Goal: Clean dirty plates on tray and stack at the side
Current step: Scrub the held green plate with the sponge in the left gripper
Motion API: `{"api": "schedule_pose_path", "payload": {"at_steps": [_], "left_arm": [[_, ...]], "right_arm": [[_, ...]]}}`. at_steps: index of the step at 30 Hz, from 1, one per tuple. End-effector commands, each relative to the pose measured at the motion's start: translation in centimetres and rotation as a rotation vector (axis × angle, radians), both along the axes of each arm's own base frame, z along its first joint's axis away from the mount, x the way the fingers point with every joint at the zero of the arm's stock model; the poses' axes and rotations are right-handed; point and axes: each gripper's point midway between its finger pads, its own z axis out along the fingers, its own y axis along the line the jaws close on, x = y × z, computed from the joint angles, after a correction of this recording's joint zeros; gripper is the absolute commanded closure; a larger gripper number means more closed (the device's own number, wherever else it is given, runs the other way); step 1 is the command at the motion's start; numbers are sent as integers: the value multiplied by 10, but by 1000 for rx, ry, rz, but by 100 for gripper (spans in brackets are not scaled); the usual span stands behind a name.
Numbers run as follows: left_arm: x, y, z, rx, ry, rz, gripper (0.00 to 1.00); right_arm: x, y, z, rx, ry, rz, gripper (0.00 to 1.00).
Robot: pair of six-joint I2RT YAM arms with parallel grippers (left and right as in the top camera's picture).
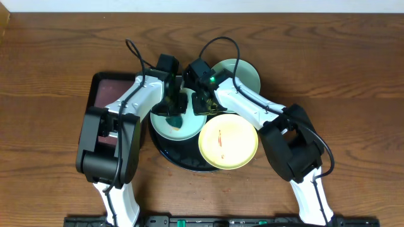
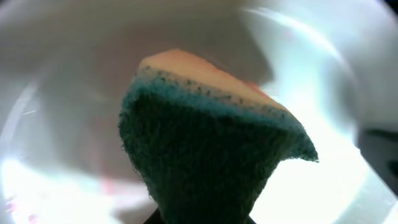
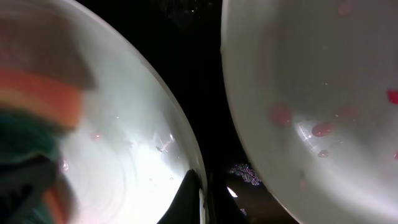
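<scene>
On the black tray [image 1: 183, 161] lie a mint plate [image 1: 164, 127] at the left and a yellow plate [image 1: 228, 142] with a thin red smear at the front right. A second mint plate [image 1: 243, 75] sits at the tray's back right. My left gripper [image 1: 173, 111] is shut on a green and orange sponge [image 1: 175, 120], pressed on the left mint plate [image 2: 323, 174]. The sponge [image 2: 205, 155] takes up the lower middle of the left wrist view. My right gripper [image 1: 203, 104] is shut on that plate's rim [image 3: 124, 155]. The right wrist view shows a plate [image 3: 311, 93] with red spots beside it.
A smaller dark brown rectangular tray [image 1: 107, 91] lies to the left of the black tray, under the left arm. Both arms reach in from the front and meet over the black tray's back half. Wooden table [image 1: 341, 57] lies all around.
</scene>
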Motion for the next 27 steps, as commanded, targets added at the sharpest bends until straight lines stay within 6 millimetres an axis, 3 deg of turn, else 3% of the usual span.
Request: {"api": "schedule_pose_path", "payload": {"at_steps": [1, 4, 7, 12, 15, 22, 27], "left_arm": [[-26, 1, -38, 0, 109, -37, 93], [-15, 36, -42, 199, 73, 182, 93], [-18, 74, -38, 404, 51, 449, 93], [-33, 81, -36, 453, 100, 521, 93], [-46, 68, -37, 395, 176, 425, 93], [-64, -2, -31, -27, 282, 20, 93], [-48, -15, -31, -100, 209, -27, 92]], "right_arm": [[-8, 5, -13, -4, 26, 28, 99], [-8, 5, -14, -5, 26, 28, 99], [-8, 4, -14, -6, 28, 28, 99], [-8, 4, -14, -7, 29, 27, 99], [-8, 4, -14, -7, 29, 27, 99], [-8, 4, -14, -6, 28, 26, 99], [-8, 4, -14, -6, 29, 26, 99]]}}
